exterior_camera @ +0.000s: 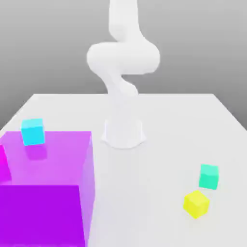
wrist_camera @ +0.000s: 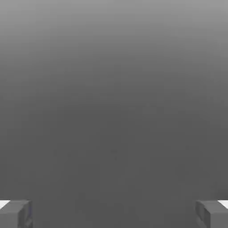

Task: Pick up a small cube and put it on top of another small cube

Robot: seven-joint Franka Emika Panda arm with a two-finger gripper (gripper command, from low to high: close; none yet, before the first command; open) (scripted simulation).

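A small green cube [exterior_camera: 209,176] and a small yellow cube [exterior_camera: 196,203] sit close together on the white table, at the exterior view's right near the front. A small cyan cube [exterior_camera: 33,131] rests on top of a big purple block [exterior_camera: 53,193] at the exterior view's left. In the hand view my gripper [wrist_camera: 114,213] is open, its two grey fingertips [wrist_camera: 15,213] far apart with nothing between them and only grey background ahead. The white arm [exterior_camera: 123,58] rises from its base at the table's middle back.
The big translucent purple block takes up the front of the exterior view's left. A sliver of a magenta object [exterior_camera: 3,164] shows at the left edge. The arm's round base [exterior_camera: 124,132] stands on the white table [exterior_camera: 159,111] behind the cubes.
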